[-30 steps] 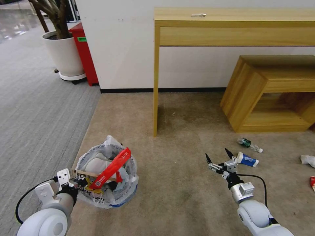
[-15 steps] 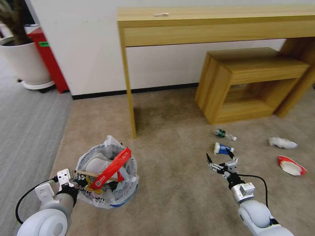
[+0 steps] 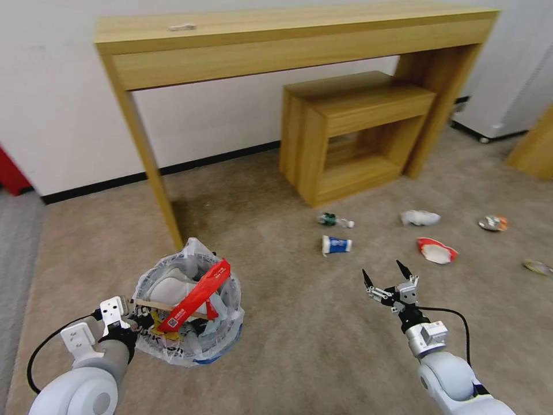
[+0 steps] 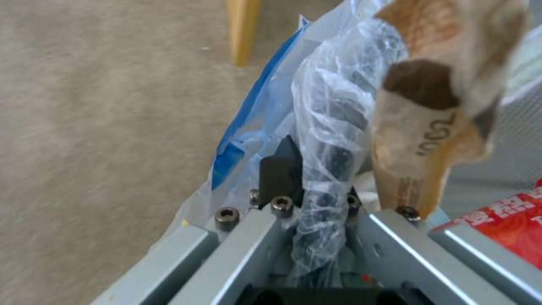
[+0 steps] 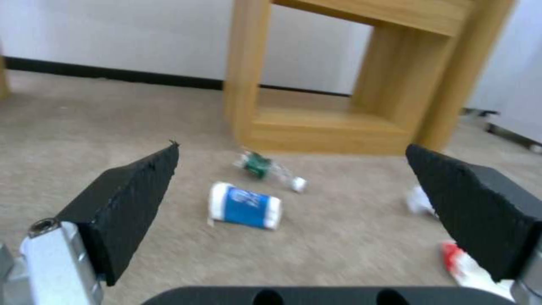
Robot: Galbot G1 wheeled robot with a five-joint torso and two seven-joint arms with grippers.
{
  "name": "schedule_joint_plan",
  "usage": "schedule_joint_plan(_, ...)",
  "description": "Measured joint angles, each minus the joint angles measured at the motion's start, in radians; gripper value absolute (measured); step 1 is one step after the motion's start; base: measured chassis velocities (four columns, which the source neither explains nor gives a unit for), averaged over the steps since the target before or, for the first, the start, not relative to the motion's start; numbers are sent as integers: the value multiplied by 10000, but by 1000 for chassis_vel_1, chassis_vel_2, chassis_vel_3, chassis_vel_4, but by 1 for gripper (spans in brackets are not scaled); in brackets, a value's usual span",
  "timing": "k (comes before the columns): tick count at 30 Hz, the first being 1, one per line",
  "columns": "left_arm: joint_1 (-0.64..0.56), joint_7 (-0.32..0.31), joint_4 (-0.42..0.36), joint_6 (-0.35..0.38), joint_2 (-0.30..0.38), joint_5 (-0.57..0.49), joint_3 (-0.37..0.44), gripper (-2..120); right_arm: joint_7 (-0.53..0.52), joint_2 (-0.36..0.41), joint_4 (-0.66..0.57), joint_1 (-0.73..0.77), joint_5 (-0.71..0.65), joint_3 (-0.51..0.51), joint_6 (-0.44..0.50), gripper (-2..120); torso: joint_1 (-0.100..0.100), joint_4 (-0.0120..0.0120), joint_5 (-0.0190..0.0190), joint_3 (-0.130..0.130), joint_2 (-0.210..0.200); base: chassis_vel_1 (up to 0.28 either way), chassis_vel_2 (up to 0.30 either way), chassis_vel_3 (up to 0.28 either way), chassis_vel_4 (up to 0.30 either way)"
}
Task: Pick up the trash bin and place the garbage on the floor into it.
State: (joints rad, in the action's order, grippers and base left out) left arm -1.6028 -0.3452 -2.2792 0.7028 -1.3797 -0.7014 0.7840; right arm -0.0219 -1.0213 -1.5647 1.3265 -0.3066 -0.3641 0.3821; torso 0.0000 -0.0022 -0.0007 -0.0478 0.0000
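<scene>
The trash bin (image 3: 187, 308) hangs at my lower left, its whitish bag (image 4: 333, 106) holding a red wrapper (image 3: 196, 297), a thin wooden stick and a white slipper. My left gripper (image 3: 135, 320) is shut on the bin's rim, one black finger (image 4: 280, 169) pressed against the bag. More garbage lies on the beige floor (image 3: 288, 334): a tiny bottle (image 3: 335, 219), a blue-white cup (image 3: 336, 245), a white tissue (image 3: 420, 217), a red-white paper cup (image 3: 436, 251) and a crushed can (image 3: 493, 223). My right gripper (image 3: 382, 272) hovers open and empty, short of the cup (image 5: 244, 206) and bottle (image 5: 265, 167).
A long wooden console table (image 3: 288, 34) stands against the wall, its left leg (image 3: 152, 167) just beyond the bin. A low wooden shelf box (image 3: 351, 132) sits under it. A white unit (image 3: 507, 86) stands at far right. Grey carpet (image 3: 11, 288) borders the left.
The head camera has swung to the right, so the whole scene slid left and more litter came into view. Both arms and the held bin keep their places in the picture.
</scene>
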Motion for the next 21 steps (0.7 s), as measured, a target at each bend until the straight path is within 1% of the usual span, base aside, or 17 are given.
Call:
schedule_joint_plan(10,-9,3,-7,-45,7,-41,-1,0,-99,-39,39,-55,-101,71,-3,100,0,-5,0,0,0,-104,-100,-98,-89)
schedule_joint_plan(16,-2,-43,-9,-54,8,-88,9,0,-268,-132,42,-124,-313,222,-38,100,0,2,0,0,0,0,0,0,0)
schedule_joint_plan(21,-12,-45,-12,-56,8,-111,18,0,-367,-245,130,-194,-414,327,57,100,1,0,-1,0,0,0,0,0,0)
